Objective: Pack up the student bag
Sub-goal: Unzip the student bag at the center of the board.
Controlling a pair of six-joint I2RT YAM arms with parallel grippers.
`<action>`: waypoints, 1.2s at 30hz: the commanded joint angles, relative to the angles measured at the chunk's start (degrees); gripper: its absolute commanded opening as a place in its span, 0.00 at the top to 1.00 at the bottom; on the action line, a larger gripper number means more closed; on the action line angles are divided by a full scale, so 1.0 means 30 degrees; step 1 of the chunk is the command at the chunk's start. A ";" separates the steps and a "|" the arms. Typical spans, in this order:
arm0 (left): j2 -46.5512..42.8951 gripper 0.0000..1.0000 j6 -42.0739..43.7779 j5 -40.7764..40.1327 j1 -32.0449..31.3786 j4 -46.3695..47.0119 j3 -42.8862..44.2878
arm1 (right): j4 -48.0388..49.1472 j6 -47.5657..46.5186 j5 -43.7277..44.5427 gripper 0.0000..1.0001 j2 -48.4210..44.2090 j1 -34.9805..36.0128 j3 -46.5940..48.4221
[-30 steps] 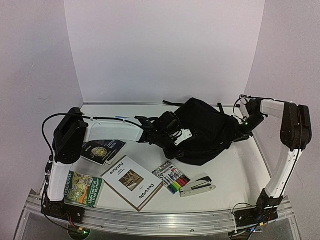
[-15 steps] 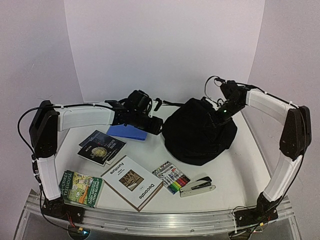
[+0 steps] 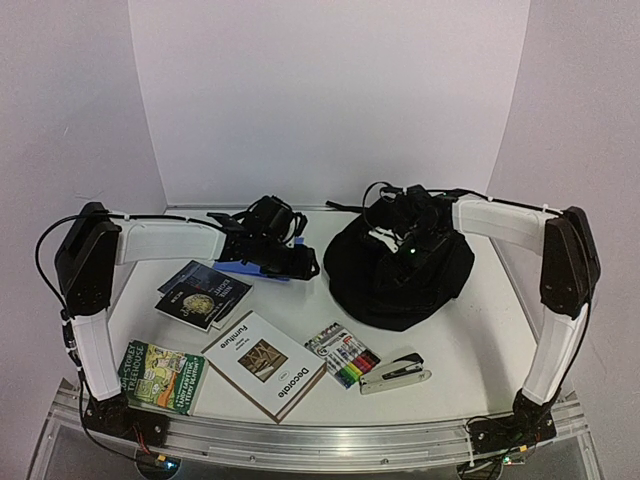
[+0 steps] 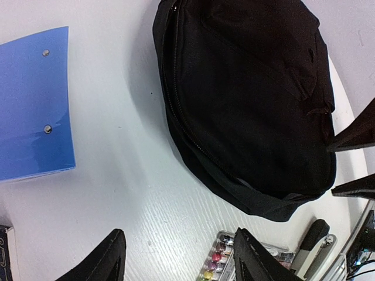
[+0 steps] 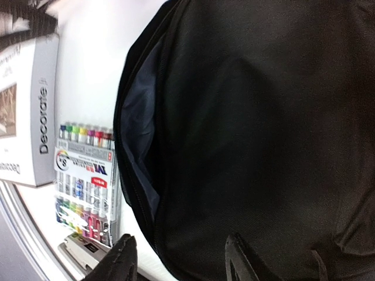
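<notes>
The black student bag (image 3: 400, 275) lies in a heap right of the table's middle. Its zipper is partly open and grey lining (image 5: 140, 117) shows inside. It also shows in the left wrist view (image 4: 252, 99) and fills the right wrist view (image 5: 263, 117). My left gripper (image 3: 303, 264) hovers just left of the bag, open and empty, with bare table between its fingers (image 4: 179, 262). My right gripper (image 3: 409, 238) hangs over the bag's top, open and empty (image 5: 179, 260), with its fingertips over the zipper edge.
A blue folder (image 3: 238, 268) lies under my left arm (image 4: 32, 111). Two dark books (image 3: 205, 293), a white "Decorate" book (image 3: 265, 365), a green book (image 3: 165, 378), a marker pack (image 3: 343, 357) and a stapler (image 3: 395, 372) lie along the front.
My left gripper has pulled back leftward from the bag, uncovering the blue folder. My right gripper has swung from the bag's far right edge to over its top. The bag has bunched rounder.
</notes>
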 commanded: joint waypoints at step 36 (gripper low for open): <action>-0.1208 0.36 0.0272 0.0446 0.0349 0.0775 0.0094 | -0.0092 0.1862 0.2367 0.46 0.0991 0.0258 0.1453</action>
